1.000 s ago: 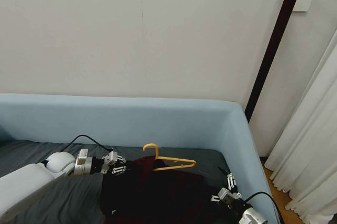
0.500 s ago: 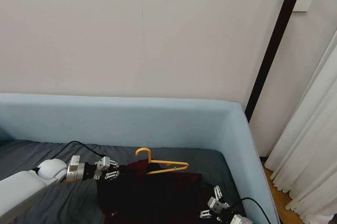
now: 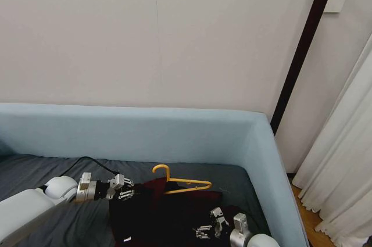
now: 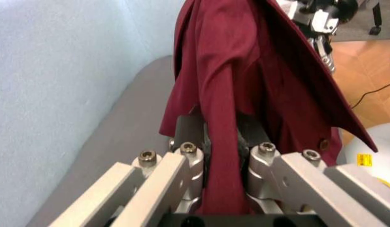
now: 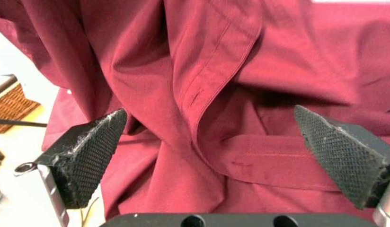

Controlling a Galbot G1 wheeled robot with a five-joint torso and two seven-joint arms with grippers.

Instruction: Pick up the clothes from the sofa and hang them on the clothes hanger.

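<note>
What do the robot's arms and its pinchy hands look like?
White, smooth arms with silver wrist rings. A black cable loops to the left gripper, whose jaws are silver bars with bolts. The right gripper has black, bumpy wedge pads.

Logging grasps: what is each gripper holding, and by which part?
Left gripper pinches the dark red fabric shirt by a fold at its edge; right gripper, open, holds nothing.
</note>
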